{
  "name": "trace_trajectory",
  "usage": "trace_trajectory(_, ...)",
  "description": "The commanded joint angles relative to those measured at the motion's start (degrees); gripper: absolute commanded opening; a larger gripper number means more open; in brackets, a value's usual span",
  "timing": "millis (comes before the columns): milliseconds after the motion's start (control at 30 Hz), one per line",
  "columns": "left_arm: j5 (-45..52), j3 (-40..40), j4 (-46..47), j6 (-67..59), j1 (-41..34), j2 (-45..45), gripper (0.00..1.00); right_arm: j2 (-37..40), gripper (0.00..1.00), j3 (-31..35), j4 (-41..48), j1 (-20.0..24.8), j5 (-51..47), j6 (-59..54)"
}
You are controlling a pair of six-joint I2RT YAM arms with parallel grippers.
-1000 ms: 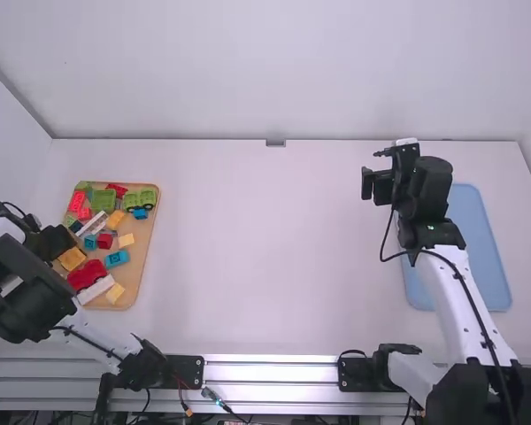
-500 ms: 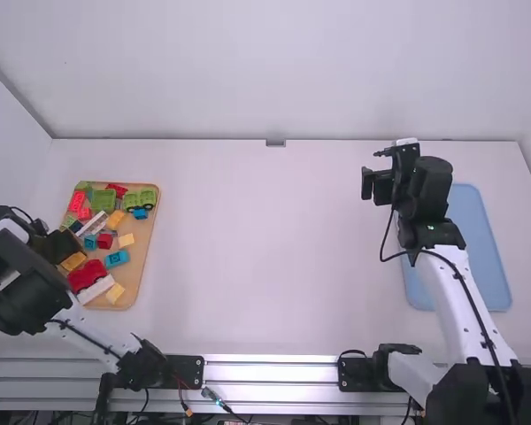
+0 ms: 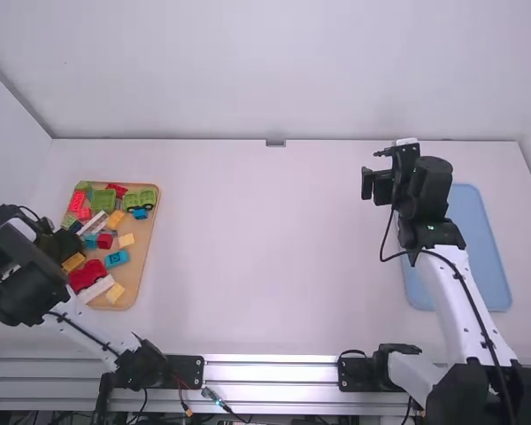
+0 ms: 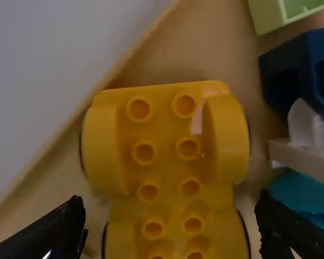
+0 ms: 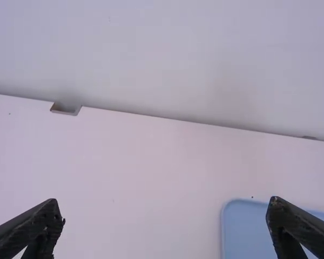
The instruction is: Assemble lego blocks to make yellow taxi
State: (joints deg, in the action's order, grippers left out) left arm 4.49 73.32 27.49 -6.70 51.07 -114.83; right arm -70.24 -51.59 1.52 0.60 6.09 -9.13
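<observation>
Between the left hand's spread fingers, seen from its wrist, lies the yellow LEGO car chassis, studs up, dark tyres at its sides. Those fingers stand wide apart and grip nothing; the chassis rests on the wooden tray below them, near its rim. Just beside one finger is a teal block, with a dark blue block a little farther from the hand. The step in hand looks to be fetching the taxi's base. Next, the hand should centre over the chassis, lower and close across its sides without catching the teal block, then lift it level. Well apart, the right hand is empty, its fingers wide open above the table.
</observation>
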Motion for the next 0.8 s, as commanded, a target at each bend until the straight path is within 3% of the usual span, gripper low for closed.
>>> trace_trajectory(0,0.46,-0.63,-0.11,-0.04,-1.36,-1.07,0.78,-0.28,0.99,-2.38,0.11,0.11,0.31,0.28)
trace_trajectory(367,-6.03,-0.63,1.33,4.24,-1.57,-3.54,0.73,-0.28,0.99,-2.38,0.22,0.09,0.28,0.28)
trace_trajectory(567,-5.20,-0.57,1.11,5.01,-1.57,-4.00,0.55,-0.28,0.99,-2.38,0.24,0.11,0.31,0.28)
trace_trajectory(733,-5.60,-0.07,2.14,6.97,-1.57,-4.00,0.47,-0.28,0.99,-2.38,0.24,0.11,0.33,0.31)
trace_trajectory(767,-5.42,0.83,3.19,7.58,-1.60,-3.98,0.38,-0.28,0.99,-2.38,0.22,0.11,0.31,0.31)
